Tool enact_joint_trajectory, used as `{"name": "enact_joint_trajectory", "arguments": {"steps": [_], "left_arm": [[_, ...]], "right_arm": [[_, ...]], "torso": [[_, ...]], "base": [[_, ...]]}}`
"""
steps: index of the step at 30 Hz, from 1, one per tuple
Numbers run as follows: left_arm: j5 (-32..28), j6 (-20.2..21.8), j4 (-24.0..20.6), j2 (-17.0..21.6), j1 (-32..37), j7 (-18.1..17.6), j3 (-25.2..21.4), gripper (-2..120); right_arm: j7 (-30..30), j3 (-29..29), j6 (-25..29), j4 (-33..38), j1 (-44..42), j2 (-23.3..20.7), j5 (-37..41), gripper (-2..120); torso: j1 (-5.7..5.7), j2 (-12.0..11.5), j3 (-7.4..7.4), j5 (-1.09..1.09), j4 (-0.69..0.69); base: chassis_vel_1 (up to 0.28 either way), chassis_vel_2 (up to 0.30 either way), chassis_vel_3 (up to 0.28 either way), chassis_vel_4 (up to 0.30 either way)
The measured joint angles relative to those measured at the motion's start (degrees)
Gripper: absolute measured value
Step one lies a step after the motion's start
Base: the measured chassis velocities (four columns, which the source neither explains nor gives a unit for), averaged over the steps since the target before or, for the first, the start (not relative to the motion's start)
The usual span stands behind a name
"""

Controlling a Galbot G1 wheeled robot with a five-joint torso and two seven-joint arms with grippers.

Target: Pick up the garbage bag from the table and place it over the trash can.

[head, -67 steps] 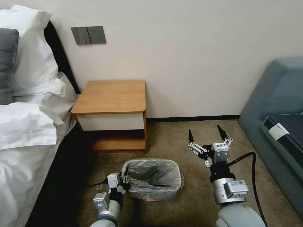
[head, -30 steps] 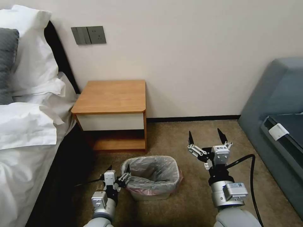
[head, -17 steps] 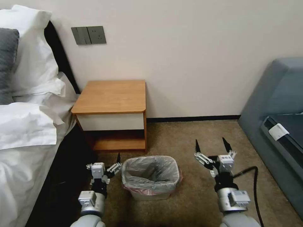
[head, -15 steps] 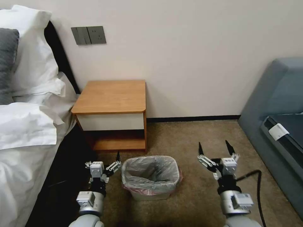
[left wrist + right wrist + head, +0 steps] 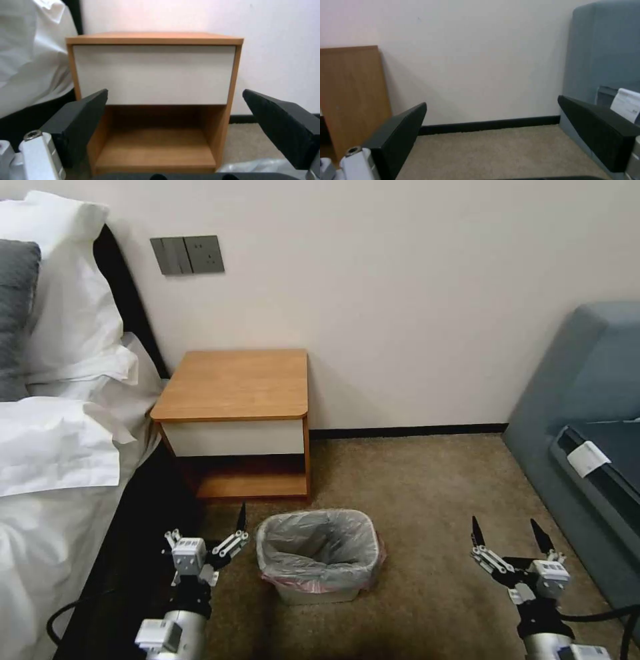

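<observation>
Crinkled grey plastic — the garbage bag (image 5: 320, 550) — lined the trash can (image 5: 313, 595), its pinkish edge folded down over the rim. That can stood on the carpet (image 5: 413, 493) just in front of the nightstand (image 5: 237, 383), whose wooden top was bare. The left hand (image 5: 210, 537) hovered just beside the can on the bed's (image 5: 47, 500) side, fingers spread wide and holding nothing. The right hand (image 5: 508, 537) hung well apart from the can, near the grey sofa (image 5: 587, 380) — likewise wide open and empty.
</observation>
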Motion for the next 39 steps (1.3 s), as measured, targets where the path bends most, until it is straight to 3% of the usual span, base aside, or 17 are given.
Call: {"name": "enact_joint_trajectory", "arguments": {"steps": [9,18,39], "left_arm": [[0.4,-0.2,-1.9,-1.0,4.9,-0.5,-0.8,100],[-2.6,-3.6,-2.0,-1.1,10.3,-0.7,-4.6,100],[-2.8,-3.8,-2.1,-1.0,10.3,-0.7,-4.7,100]], "right_arm": [[-2.5,-1.1,3.4,0.7,-2.1,0.2,1.2,100],[-3.5,-1.7,3.8,2.9,-2.7,0.3,1.5,100],[-3.5,-1.8,3.9,2.9,-2.7,0.2,1.2,100]], "torso": [[0.00,0.0,0.00,0.00,-0.01],[0.00,0.0,0.00,0.00,0.00],[0.00,0.0,0.00,0.00,-0.01]], "base": [[0.000,0.000,0.000,0.000],[0.000,0.000,0.000,0.000],[0.000,0.000,0.000,0.000]]}}
